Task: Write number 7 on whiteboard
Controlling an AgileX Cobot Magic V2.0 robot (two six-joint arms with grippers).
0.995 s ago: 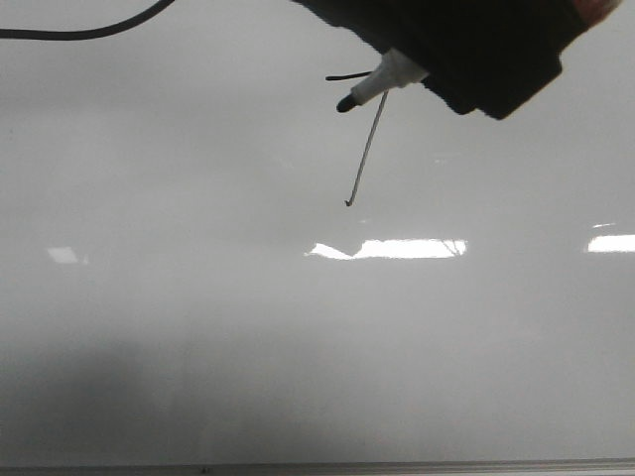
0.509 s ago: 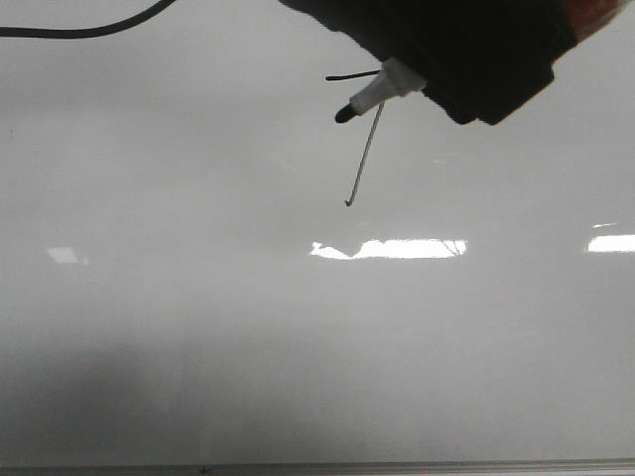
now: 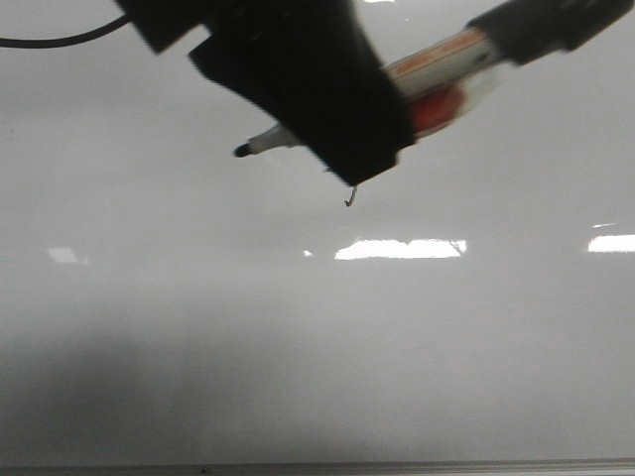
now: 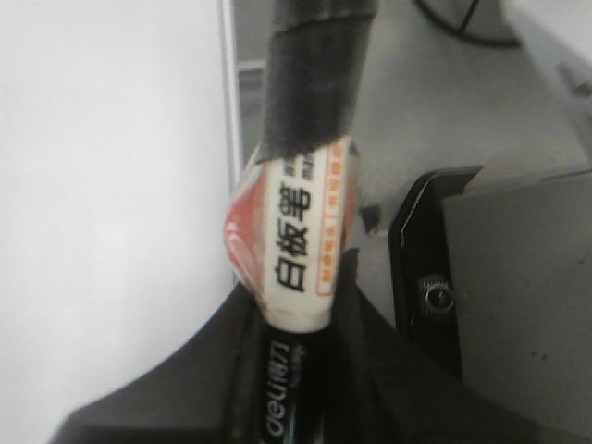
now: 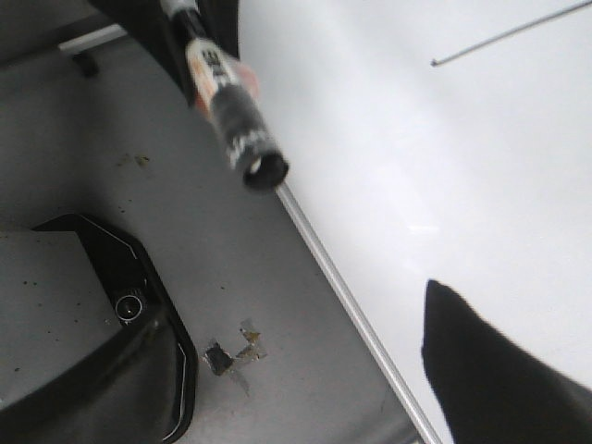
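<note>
1. Above the whiteboard, the left gripper is clamped on a marker, whose black tip is off the board.
2. Number 7 is mostly hidden behind this gripper; only its hook shows.
3. Right gripper: its fingers do not show.

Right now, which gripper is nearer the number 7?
Left. The left gripper, holding the marker, covers most of the number 7; the right gripper is outside the front view.

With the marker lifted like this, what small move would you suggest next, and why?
Probably carry the marker clear of the whiteboard: the left gripper holds its tip off the surface, and the number 7 looks finished, mostly hidden behind the gripper.
</note>
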